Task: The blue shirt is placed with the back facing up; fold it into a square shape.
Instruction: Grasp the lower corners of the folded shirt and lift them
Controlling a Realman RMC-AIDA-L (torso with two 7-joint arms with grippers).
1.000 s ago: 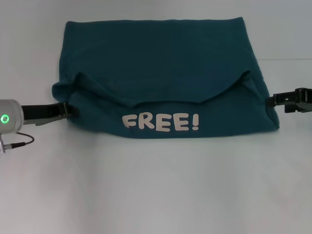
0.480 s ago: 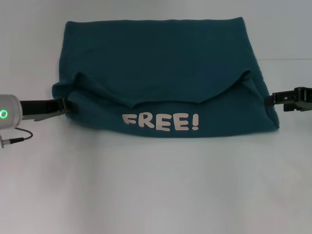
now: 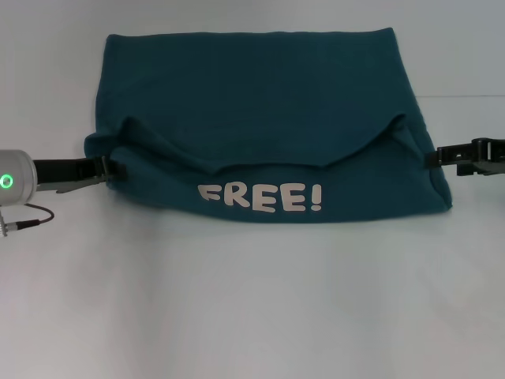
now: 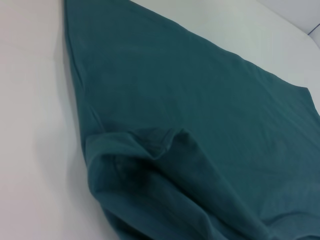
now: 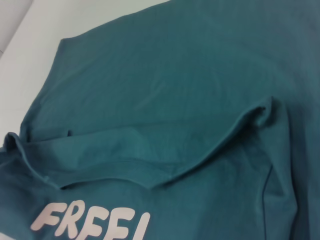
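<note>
Now the shirt lies spread on the white table, centred in the head view and reaching to the far part of the surface. Its near edge is folded up and over, so a band with the white "FREE!" lettering faces up along the near side. Above the lettering, the folded flap's edge runs in a shallow, uneven curve, rising to a small peak at each end. The plain back of the shirt fills the rest, up to a straight far edge.

At the shirt's left edge, the left gripper sits low over the table with its tips touching the cloth at the fold. They look pressed together on the fabric, though the shirt hides the very ends, so I cannot tell for sure. A round grey wrist housing with a green light shows behind it.

At the shirt's right edge, the right gripper reaches in level with the fold; its dark fingers are apart.

Both wrist views show mostly teal cloth: the left one a bunched fold near the table, the right one the flap's seam and part of the lettering.
</note>
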